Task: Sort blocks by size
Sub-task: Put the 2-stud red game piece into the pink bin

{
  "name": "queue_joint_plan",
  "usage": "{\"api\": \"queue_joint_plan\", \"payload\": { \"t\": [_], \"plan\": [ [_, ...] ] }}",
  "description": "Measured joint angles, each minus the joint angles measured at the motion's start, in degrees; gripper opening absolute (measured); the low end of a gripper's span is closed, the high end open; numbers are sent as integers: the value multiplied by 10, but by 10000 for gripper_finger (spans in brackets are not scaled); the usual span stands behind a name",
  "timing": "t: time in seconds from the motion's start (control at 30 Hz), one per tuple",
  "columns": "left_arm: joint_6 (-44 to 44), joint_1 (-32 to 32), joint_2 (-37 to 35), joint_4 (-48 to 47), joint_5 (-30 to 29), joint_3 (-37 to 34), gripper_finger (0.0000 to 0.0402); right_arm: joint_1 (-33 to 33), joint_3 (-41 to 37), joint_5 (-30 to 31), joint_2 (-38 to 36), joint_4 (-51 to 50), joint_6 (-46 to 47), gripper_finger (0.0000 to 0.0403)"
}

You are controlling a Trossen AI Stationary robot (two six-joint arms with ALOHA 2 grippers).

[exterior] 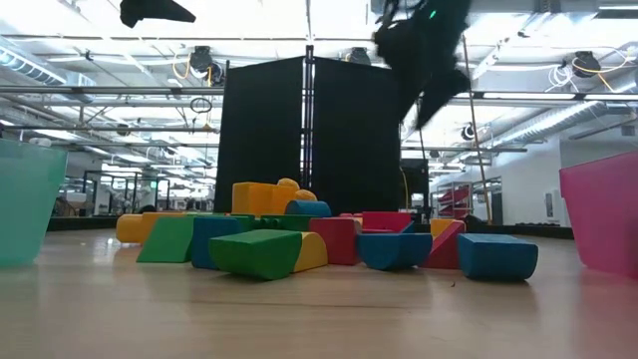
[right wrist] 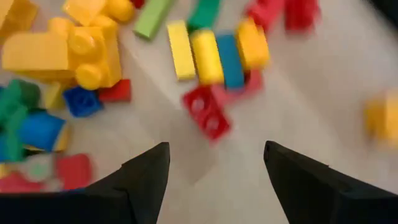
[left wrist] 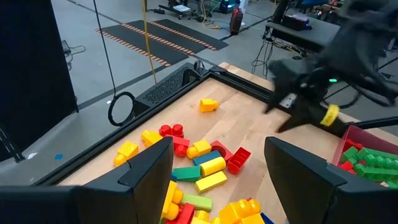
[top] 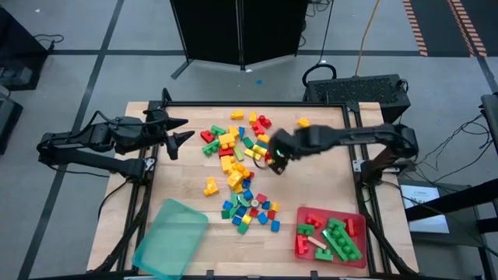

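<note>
A loose pile of red, yellow, green and blue blocks (top: 233, 167) lies on the wooden table's middle and rests flat on the wood (exterior: 289, 239). My right gripper (top: 276, 158) hangs open above the pile's right edge, pointing steeply down. Nothing is between its fingers (right wrist: 214, 168); a red block (right wrist: 205, 115) lies on the table below it. My left gripper (top: 184, 131) waits open and raised at the table's far left, facing the pile (left wrist: 221, 168), clear of every block.
A red tray (top: 359, 218) at the near right holds several green and red blocks. A translucent teal tray (top: 167, 237) lies at the near left. One yellow block (top: 303, 122) sits alone near the far edge. Bare wood shows between the pile and the trays.
</note>
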Motion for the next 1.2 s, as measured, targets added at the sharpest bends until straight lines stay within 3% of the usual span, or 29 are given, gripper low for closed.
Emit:
{"api": "queue_joint_plan", "payload": {
  "t": [0.17,0.43,0.83,0.93,1.07,1.2],
  "plan": [
    [-3,0,0,-5,0,0,255,-52,0,-65,45,39,-215,256],
    [-4,0,0,-5,0,0,255,-71,0,-97,139,33,-333,256],
    [-4,0,0,-5,-16,0,255,-74,0,-110,222,82,-311,248],
    [-4,0,0,-5,-17,0,255,-74,-1,-110,224,79,-292,214],
    [-4,0,0,-5,-17,0,255,-74,0,-109,223,73,-261,122],
    [-4,0,0,-5,-17,0,255,-73,0,-112,222,44,-236,116]
  ]
}}
